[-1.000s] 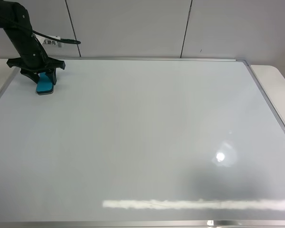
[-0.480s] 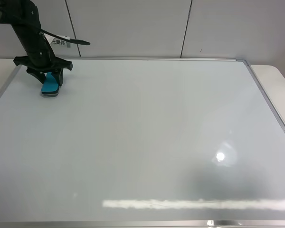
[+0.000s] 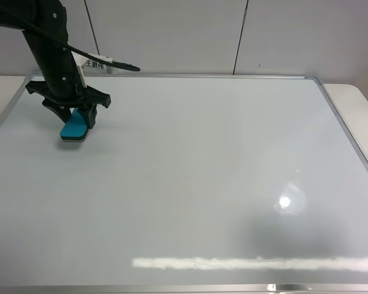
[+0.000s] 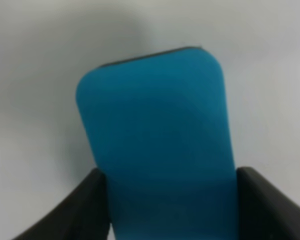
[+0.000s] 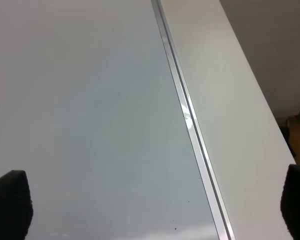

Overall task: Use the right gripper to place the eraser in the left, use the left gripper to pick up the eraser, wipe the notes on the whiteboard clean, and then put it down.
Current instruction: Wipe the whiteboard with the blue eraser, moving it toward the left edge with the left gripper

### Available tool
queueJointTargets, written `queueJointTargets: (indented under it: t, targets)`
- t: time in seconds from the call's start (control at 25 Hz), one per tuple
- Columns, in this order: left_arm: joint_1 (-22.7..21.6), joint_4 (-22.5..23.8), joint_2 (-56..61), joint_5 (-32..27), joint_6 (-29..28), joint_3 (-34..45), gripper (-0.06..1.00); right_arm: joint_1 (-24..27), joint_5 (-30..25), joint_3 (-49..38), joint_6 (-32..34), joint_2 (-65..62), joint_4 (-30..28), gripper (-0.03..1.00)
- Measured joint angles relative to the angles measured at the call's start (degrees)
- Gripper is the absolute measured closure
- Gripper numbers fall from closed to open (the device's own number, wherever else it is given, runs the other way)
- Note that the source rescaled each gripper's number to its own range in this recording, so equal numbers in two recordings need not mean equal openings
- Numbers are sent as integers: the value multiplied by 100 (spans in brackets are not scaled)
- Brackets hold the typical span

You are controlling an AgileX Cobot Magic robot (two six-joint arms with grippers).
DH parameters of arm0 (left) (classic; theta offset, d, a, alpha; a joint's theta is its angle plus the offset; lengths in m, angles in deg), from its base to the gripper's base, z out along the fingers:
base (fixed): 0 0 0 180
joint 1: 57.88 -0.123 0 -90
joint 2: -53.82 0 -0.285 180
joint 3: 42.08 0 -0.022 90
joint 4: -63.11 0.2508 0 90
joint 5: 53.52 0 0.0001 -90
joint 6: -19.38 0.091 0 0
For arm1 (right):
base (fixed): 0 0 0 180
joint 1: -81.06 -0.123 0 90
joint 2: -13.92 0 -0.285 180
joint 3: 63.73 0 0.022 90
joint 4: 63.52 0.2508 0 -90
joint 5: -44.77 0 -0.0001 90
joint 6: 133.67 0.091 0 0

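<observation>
The whiteboard [image 3: 202,184] fills most of the exterior high view. No red notes show on it. My left gripper [image 3: 75,119] is shut on the teal eraser [image 3: 74,127] and holds it above the board near the far left corner. In the left wrist view the eraser [image 4: 160,150] fills the middle, with a black finger [image 4: 75,215] on each side of it. My right gripper is out of the exterior high view. In the right wrist view its fingertips [image 5: 7,202] sit far apart over the board's right frame [image 5: 190,120], with nothing between them.
A white table surface [image 3: 356,101] lies beyond the board's right frame. A grey wall [image 3: 172,33] stands behind the board. A cable with a white label [image 3: 98,61] trails from the left arm. Light glare [image 3: 251,263] marks the board's near edge.
My left gripper has lifted the eraser and carried it over the board, to the right and toward the near side, away from the far left corner.
</observation>
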Motion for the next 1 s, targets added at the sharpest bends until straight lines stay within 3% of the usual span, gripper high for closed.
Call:
queueJointTargets:
  t: [0.2,0.52,1.0]
  targets:
    - [400,-109,275,787,-543,828,94,0,0,0,0,0,0,-3]
    - [441,-411,438,1597,-812,1888,94,0,0,0,0,0,0,-3]
    - [441,-319,499,2049,-833,2065,94,0,0,0,0,0,0,-3]
